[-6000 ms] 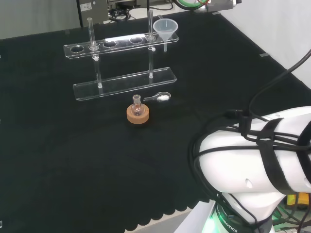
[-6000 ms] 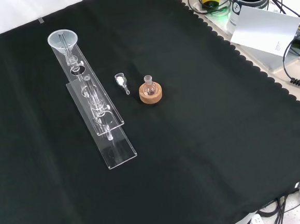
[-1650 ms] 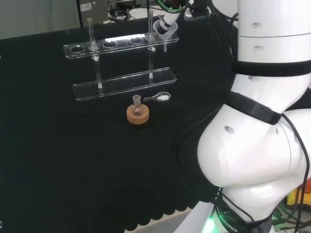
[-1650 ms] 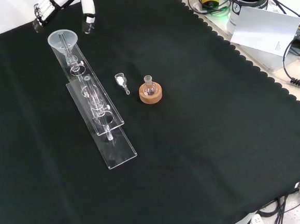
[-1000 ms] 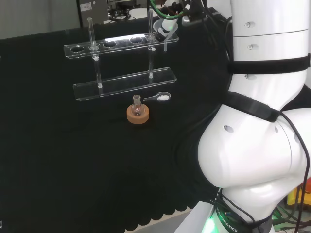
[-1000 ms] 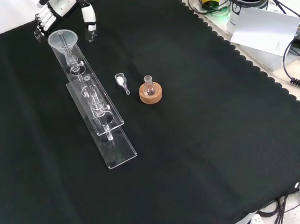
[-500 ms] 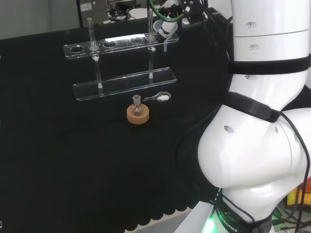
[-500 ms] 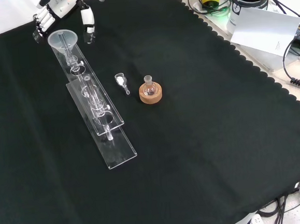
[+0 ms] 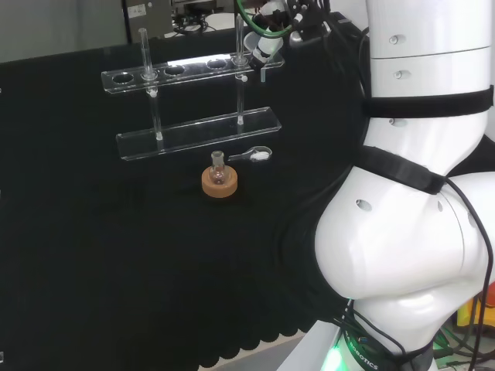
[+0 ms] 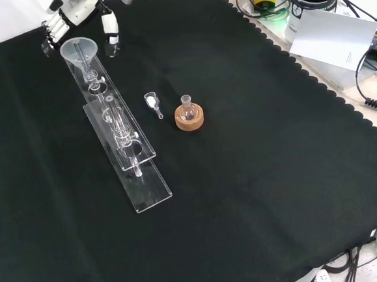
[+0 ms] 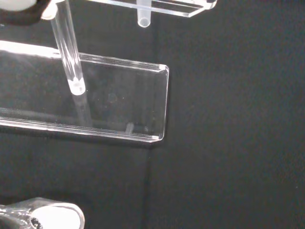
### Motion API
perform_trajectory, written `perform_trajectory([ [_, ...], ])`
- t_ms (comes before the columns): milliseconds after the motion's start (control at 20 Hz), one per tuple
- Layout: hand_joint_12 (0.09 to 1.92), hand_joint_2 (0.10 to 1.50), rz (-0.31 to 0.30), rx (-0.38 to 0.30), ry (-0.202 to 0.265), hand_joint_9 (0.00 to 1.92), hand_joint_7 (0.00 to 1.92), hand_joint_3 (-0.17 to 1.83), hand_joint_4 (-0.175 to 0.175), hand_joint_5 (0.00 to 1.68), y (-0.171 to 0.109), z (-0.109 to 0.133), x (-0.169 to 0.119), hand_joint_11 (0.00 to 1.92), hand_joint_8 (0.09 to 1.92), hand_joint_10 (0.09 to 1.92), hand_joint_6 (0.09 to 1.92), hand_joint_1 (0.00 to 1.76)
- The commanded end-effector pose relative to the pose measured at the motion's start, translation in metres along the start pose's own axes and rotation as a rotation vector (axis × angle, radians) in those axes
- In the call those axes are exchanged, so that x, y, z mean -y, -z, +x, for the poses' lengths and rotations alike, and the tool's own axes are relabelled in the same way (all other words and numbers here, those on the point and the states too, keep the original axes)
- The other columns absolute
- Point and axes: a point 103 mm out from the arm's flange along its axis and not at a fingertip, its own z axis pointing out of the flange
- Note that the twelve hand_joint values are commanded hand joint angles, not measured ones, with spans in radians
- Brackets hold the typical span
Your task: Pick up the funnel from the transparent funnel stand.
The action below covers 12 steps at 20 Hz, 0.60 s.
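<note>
The fingers [image 10: 54, 25] of the black and white hand [image 10: 77, 9] are spread and uncurled, grasping nothing. In the front view they stand on one side of the funnel's rim and the thumb on the other, so the mouth of the cone lies between them; whether any tip touches the rim cannot be told. In the head view the hand [image 9: 267, 31] sits right at the funnel, partly in front of it.

The small clear plastic funnel [image 10: 79, 50] still rests in the end hole of the transparent acrylic funnel stand [image 10: 119, 136], at the end nearest the hand. It lies just below the fingers in the front view, its wide mouth up and its stem hanging down through the upper shelf, so its long axis is upright. In the wrist view the stem tip [image 11: 144, 18] pokes below the shelf above the stand's clear base plate.

I judge the coming move turns on this: the fingers must close around the cone from the sides, then lift straight up along the stem's axis, so the stem clears the hole without dragging the stand.

Farther along the black-clothed table [image 10: 256, 175], well apart from the hand, stand a small glass flask on a cork ring [image 10: 189, 117] and a little clear scoop holding white powder [image 10: 151, 102].
</note>
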Motion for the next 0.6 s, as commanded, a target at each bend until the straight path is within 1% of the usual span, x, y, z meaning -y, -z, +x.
perform_trajectory([
  [50, 1.45, 0.66, -0.012, 0.019, -0.008, 0.05, 0.06, 0.27, -0.007, 0.00, -0.0025, 0.0027, -0.0018, 0.00, 0.09, 0.82, 0.09, 0.63],
  [600, 1.46, 0.67, -0.012, 0.046, -0.016, 0.08, 0.09, 0.28, -0.015, 0.00, -0.0050, 0.0034, -0.0049, 0.00, 0.09, 0.83, 0.09, 0.69],
])
